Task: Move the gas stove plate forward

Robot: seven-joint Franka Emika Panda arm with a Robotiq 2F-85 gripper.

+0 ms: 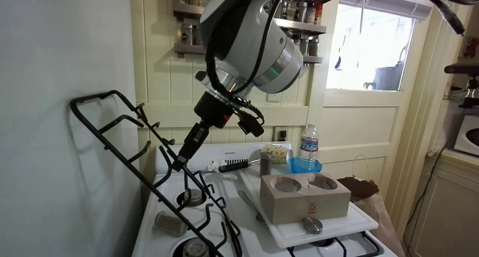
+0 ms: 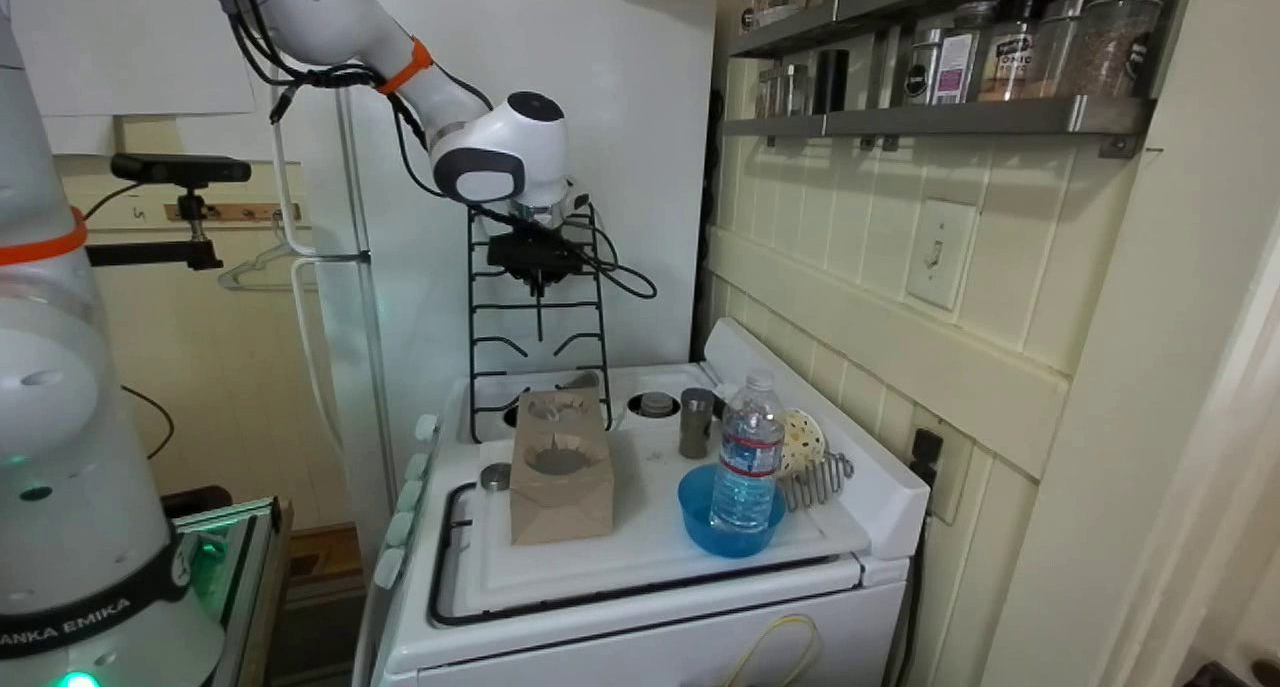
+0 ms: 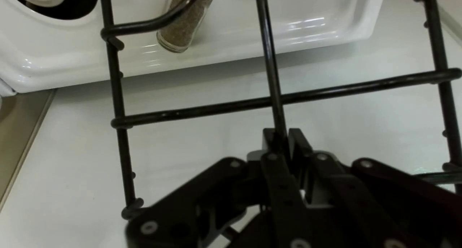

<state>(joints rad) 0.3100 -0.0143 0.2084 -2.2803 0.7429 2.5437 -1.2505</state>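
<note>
The gas stove plate, a black metal grate (image 1: 142,174), is steeply tilted, its high end in the air over the stove's far-left side in an exterior view. It also stands steep behind the grey block in an exterior view (image 2: 500,306). In the wrist view, its cross bar (image 3: 202,111) lies just beyond the jaws. My gripper (image 1: 179,164) is at the grate's upper half. In the wrist view, the gripper (image 3: 282,132) is shut on a thin bar of the grate that runs between the fingertips. The grate's lowest end is cut off or partly hidden by the block.
The grey block with round holes (image 1: 310,208) stands on the stove's white tray. A bottle (image 2: 750,457) stands in a blue bowl (image 2: 695,527). A jar (image 1: 170,224) lies between the burners, under the grate. The tall white refrigerator side (image 2: 640,167) is close behind the grate.
</note>
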